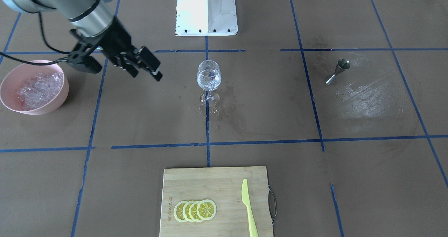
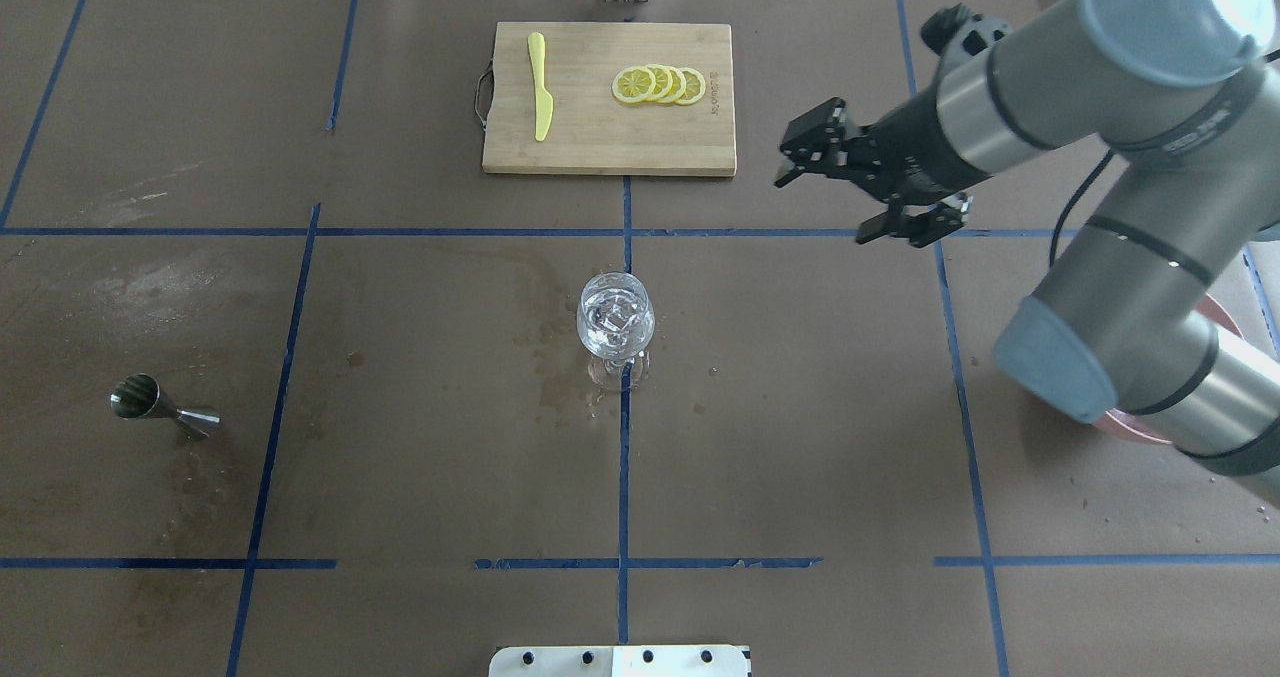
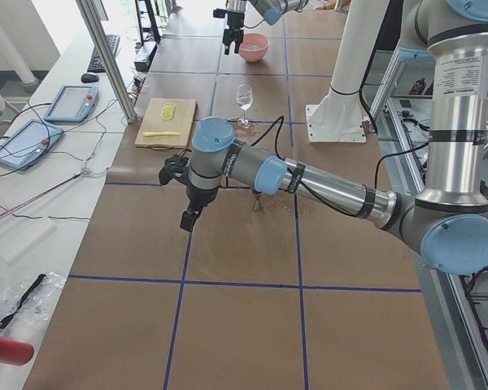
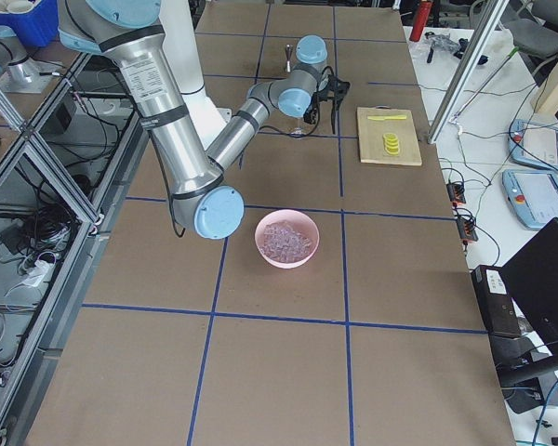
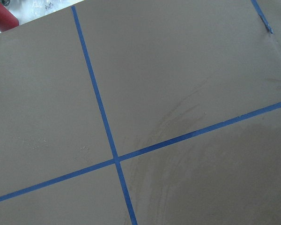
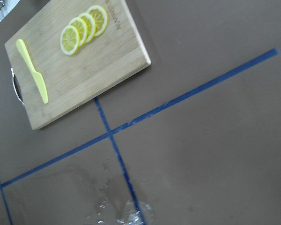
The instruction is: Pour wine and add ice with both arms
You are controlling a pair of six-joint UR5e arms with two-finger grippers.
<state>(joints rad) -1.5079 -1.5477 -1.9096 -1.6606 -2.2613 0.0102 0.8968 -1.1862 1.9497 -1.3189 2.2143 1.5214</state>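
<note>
Two grippers, both readable. My right gripper hangs in the air over the table, jaws spread wide, nothing in them. The front view puts it between the pink bowl and the wine glass, apart from both, fingers tilted down toward the glass side.

The bowl sits on my right side of the table, holding a heap of ice, small clear cubes. The wine glass stands upright mid-table on a line of the blue tape. It has more clear cubes in its bowl, plus clear liquid as far as I can tell. There are wet spots on the table around its foot.

My left gripper shows only in the left view. It points down above bare table, well to the left of the glass. Its jaws are wide apart. Its wrist camera sees mostly brown table and a tape cross.

The jigger stands upright on my left half, in a pale smear. The cutting board is at the far edge from my base, in line with the glass. On it are four overlapping lemon slices and a yellow knife, flat beside them and apart. The right wrist camera looks at the board, with the glass foot at its bottom edge.
</note>
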